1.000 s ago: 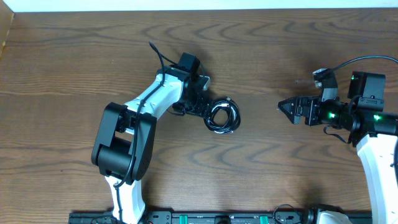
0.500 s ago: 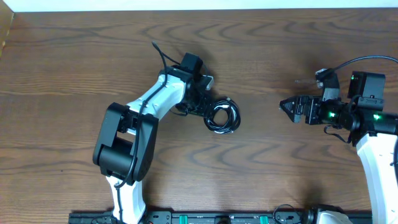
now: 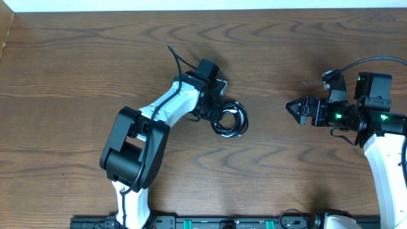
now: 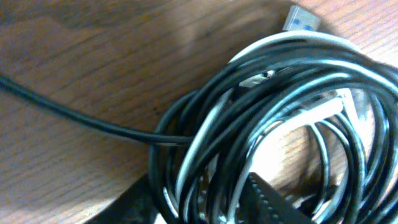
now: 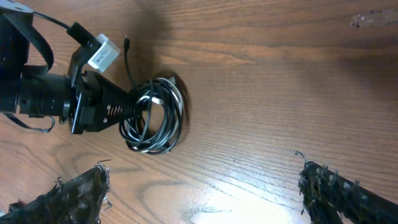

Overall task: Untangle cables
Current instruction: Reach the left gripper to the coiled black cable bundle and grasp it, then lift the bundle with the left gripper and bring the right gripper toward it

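The cables (image 3: 230,119) lie coiled together in one bundle on the surface (image 3: 76,63), near its middle and just right of the left gripper (image 3: 219,113). In the left wrist view the black cable (image 4: 348,81) makes most of the loops, and the white cable (image 4: 292,40) is wound in among them. A silver plug (image 4: 303,18) pokes out at the coil's top edge. One black strand leaves the coil and runs off to the left edge of that view.

The left gripper has reached into the bundle. One finger (image 4: 273,199) sits inside the loop, a dark part shows outside it, and the coil's near strands pass between them. Whether the strands are pinched cannot be told.

The right gripper (image 3: 289,108) hangs well apart from the coil, on the right side of the surface, pointing toward it. Its fingers are spread wide and hold nothing.
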You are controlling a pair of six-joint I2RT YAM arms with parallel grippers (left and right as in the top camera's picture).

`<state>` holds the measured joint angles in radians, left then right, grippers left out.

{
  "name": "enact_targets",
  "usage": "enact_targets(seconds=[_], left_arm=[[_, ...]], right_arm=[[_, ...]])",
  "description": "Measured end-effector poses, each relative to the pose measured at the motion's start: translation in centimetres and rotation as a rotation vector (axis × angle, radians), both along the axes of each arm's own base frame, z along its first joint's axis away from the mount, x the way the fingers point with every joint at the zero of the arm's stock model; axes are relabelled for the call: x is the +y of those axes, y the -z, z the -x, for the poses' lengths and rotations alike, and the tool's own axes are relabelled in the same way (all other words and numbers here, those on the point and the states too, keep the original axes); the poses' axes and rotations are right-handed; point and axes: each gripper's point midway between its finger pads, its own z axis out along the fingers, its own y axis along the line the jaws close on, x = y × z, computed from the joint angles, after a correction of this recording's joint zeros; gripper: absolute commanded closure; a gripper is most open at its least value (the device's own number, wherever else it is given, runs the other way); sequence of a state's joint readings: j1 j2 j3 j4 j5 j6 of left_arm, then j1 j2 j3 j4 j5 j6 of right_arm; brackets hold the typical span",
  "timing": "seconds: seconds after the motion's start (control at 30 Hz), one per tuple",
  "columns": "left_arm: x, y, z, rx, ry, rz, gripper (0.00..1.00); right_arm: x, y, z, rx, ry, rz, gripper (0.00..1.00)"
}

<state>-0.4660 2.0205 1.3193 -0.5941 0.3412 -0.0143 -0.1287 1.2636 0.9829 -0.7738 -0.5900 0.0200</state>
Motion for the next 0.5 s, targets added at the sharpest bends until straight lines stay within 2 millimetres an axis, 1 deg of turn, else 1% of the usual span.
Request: enact_targets(seconds=[0.03,0.07,0.1,0.27,0.37,0.43,0.5], left_arm=[[0.0,0.0,0.0,0.001,-0.005,-0.001,0.81],[0.1,0.1,0.0,0.004,-0.010,-0.003,0.91],[0.0,0.1,0.0,0.006,-0.013,-0.002,0.93],[0.0,-0.1,0.0,0.009,-0.011,-0.001,0.93],[-0.1,-0.7,0.3,0.027,-0.009,0.002,0.93],[-0.6,-1.7,0.1,0.017,-0.004,0.033,0.93],[-1.6,-3.9,-0.5,-0.022,0.006,0.096,0.93]], right_arm=[[0.0,0.0,0.0,0.001,0.001,-0.001,0.04],[0.0,0.0,0.0,0.001,0.002,-0.002,0.04],[0.0,0.0,0.0,0.002,0.002,-0.001,0.05],[0.0,-0.1,-0.2,0.000,0.016,-0.010,0.05],[0.0,-0.4,-0.6,-0.014,0.028,-0.016,0.06],[0.2,-0.7,-1.1,-0.035,0.032,-0.023,0.07],[0.9,-1.3,-1.7,-0.064,0.020,-0.035,0.09]])
